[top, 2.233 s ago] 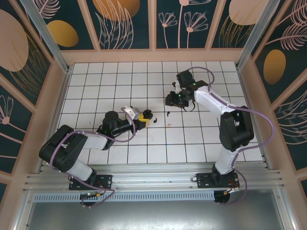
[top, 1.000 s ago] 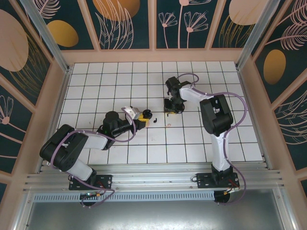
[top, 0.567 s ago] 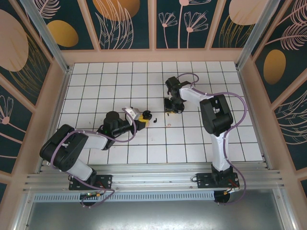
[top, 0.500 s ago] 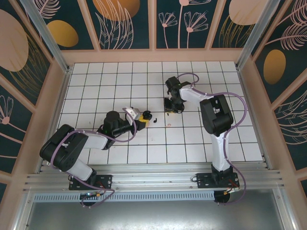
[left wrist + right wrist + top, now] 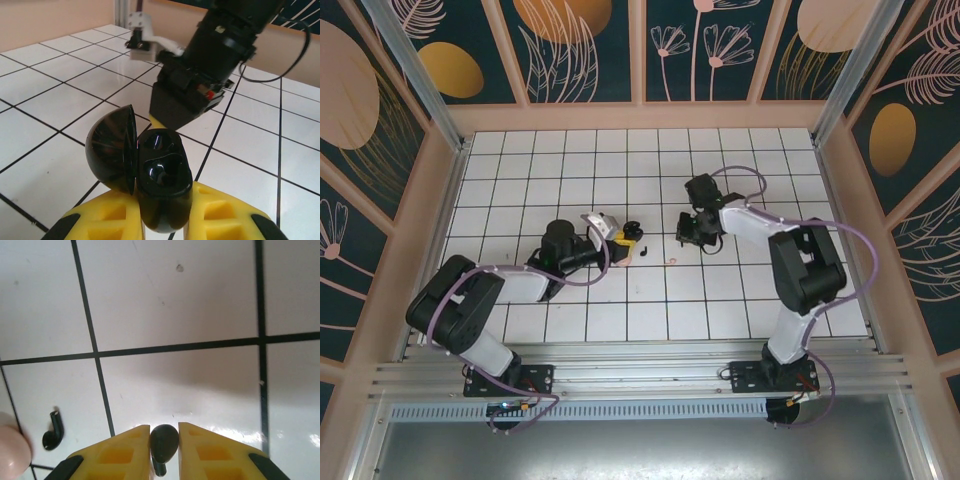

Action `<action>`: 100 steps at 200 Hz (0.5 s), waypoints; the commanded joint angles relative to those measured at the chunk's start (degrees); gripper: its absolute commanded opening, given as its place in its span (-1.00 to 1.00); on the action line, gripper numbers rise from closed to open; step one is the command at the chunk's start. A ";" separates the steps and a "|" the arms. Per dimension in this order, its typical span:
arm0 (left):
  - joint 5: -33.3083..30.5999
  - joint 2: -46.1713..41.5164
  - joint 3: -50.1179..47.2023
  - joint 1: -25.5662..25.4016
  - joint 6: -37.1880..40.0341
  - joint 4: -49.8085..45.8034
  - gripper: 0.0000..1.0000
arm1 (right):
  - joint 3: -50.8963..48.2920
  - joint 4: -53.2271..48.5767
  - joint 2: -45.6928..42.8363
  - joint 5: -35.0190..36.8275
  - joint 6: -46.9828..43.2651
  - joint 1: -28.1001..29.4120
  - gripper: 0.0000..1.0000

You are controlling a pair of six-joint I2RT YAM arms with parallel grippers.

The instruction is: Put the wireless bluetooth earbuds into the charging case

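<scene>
My left gripper (image 5: 162,212) is shut on the open black charging case (image 5: 162,170). Its lid (image 5: 112,150) hangs to the left and both sockets are bare. From above, that gripper (image 5: 623,238) and the case (image 5: 633,231) sit near the floor's middle. My right gripper (image 5: 164,431) is shut on a black earbud (image 5: 164,442), stem pointing back toward the wrist, just above the tiles. In the top view the right gripper (image 5: 688,232) hovers a tile or so right of the case. A second black earbud (image 5: 52,432) lies loose on the tiles (image 5: 643,251) between both grippers.
A pale pink rounded thing (image 5: 11,451) shows at the left edge of the right wrist view, cut off. A tiny pink bit (image 5: 672,262) lies on the white tiled floor (image 5: 570,180). The right arm's wrist (image 5: 200,85) looms just beyond the case. Pink walls ring the floor.
The right gripper closed on a black earbud and shifted right off its spot. The left gripper carried the case slightly away from the near edge and to the right.
</scene>
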 commanded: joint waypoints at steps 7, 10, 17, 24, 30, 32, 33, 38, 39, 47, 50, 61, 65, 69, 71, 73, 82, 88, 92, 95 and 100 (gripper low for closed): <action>3.52 2.63 3.86 0.28 -2.62 0.87 -0.74 | -6.18 8.69 -6.64 1.36 4.49 -0.68 -0.61; 3.78 2.82 4.29 0.32 -2.80 0.86 -0.75 | -6.79 9.18 -7.35 1.45 4.91 -0.64 -0.61; 4.30 3.42 5.39 0.34 -3.44 0.62 -0.74 | -7.97 10.56 -8.69 1.74 5.84 -0.66 -0.61; 4.71 4.03 6.50 0.23 -4.07 0.59 -0.75 | -9.06 11.62 -9.86 1.80 6.85 -0.64 -0.61; 5.25 4.56 7.29 0.27 -4.50 0.53 -0.75 | -9.58 12.01 -10.55 1.89 7.69 -0.66 -0.60; 5.44 4.73 7.65 0.27 -4.61 0.51 -0.75 | -9.64 12.06 -10.71 1.90 7.94 -0.61 -0.61; 5.49 4.82 7.76 0.27 -4.64 0.51 -0.75 | -9.66 12.07 -10.83 1.94 8.00 -0.61 -0.61; 5.79 5.22 8.35 0.35 -4.96 0.50 -0.74 | -9.90 12.15 -11.18 2.31 8.70 -0.68 -0.61; 5.79 5.33 8.47 0.31 -5.04 0.50 -0.74 | -9.88 12.16 -11.24 2.41 8.86 -0.68 -0.61; 6.51 6.05 9.32 0.29 -5.56 0.59 -0.75 | -9.95 11.97 -11.51 2.90 9.66 -0.60 -0.61; 6.84 6.35 9.75 0.27 -5.77 0.58 -0.75 | -9.95 11.86 -11.61 3.02 9.75 -0.50 -0.61; 8.23 8.19 11.32 0.25 -6.32 0.15 -0.76 | -10.03 11.24 -11.67 3.41 10.01 -0.07 -0.60; 8.56 8.64 11.86 0.29 -6.54 -0.13 -0.76 | -10.02 11.04 -11.65 3.68 10.07 0.16 -0.61; 8.98 9.03 12.31 0.27 -6.97 -0.08 -0.76 | -10.18 10.84 -11.69 4.05 10.11 0.34 -0.60; 9.14 9.28 12.48 0.34 -7.22 0.07 -0.76 | -10.20 10.73 -11.66 4.22 10.17 0.41 -0.60; 9.29 9.37 12.63 0.29 -7.55 0.31 -0.76 | -10.32 10.73 -11.67 4.35 10.27 0.40 -0.61; 9.80 10.11 12.93 0.33 -8.87 2.12 -0.76 | -10.79 11.08 -11.74 4.53 10.58 0.46 -0.61; 10.06 10.61 13.02 0.32 -9.76 3.40 -0.76 | -11.19 11.59 -11.94 4.53 10.90 0.54 -0.60; 10.28 10.75 13.14 0.31 -10.01 3.80 -0.77 | -11.49 11.92 -12.23 4.53 11.09 0.65 -0.60; 10.35 10.87 13.37 0.27 -10.03 3.77 -0.77 | -11.71 12.24 -12.39 4.53 11.25 0.71 -0.60; 10.49 11.11 13.71 0.28 -10.04 3.72 -0.77 | -12.13 12.89 -12.72 4.45 11.55 0.80 -0.60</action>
